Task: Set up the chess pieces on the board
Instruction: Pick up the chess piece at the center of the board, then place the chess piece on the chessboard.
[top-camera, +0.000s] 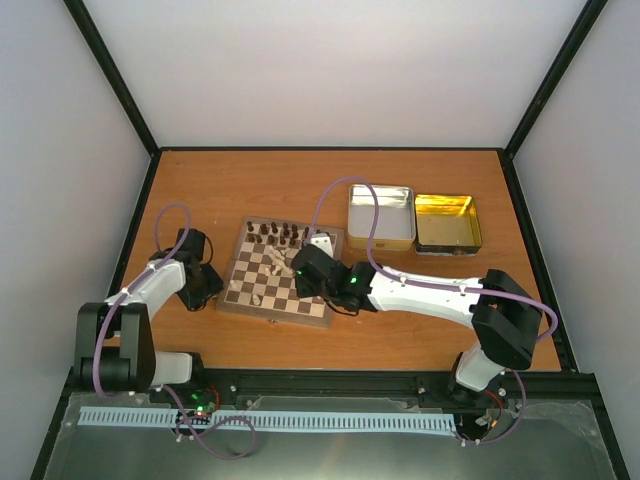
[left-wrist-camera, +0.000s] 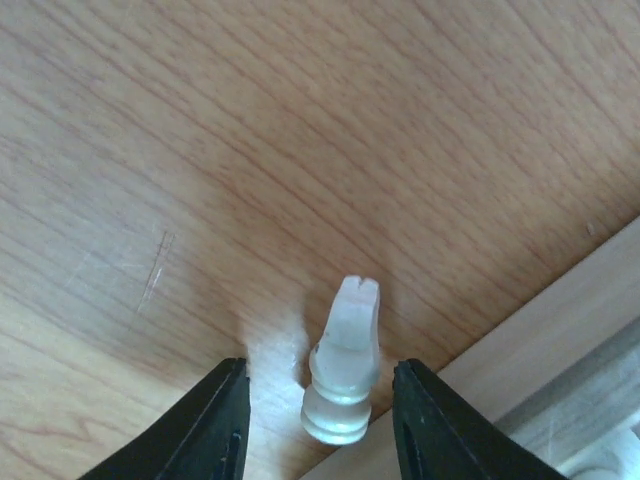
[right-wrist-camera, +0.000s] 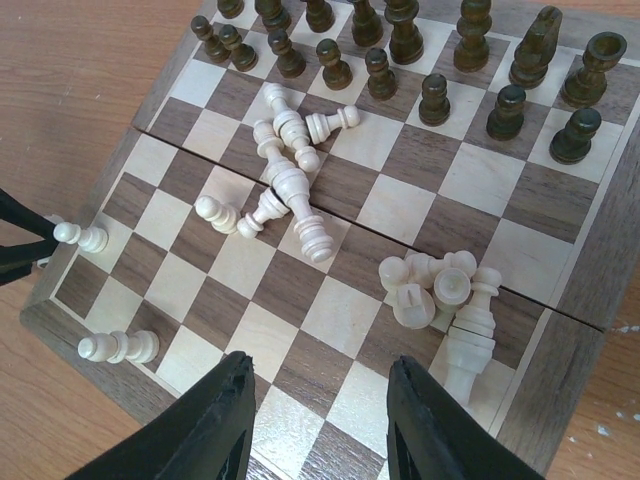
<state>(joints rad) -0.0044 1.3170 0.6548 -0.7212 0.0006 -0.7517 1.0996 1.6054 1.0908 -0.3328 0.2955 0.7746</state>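
Note:
The board lies left of centre on the table. Dark brown pieces stand in two rows along its far side. Cream pieces lie toppled on it in two heaps, one mid-board and one near the right edge. One cream pawn lies by the left border, another by the near border. My left gripper is open at the board's left edge. A pale cream notched piece sits between its fingers, with a gap on each side. My right gripper is open and empty above the board.
A silver tin and a gold tin stand open at the back right, beyond the board. Black frame rails edge the table. The right arm stretches across the table in front of the tins.

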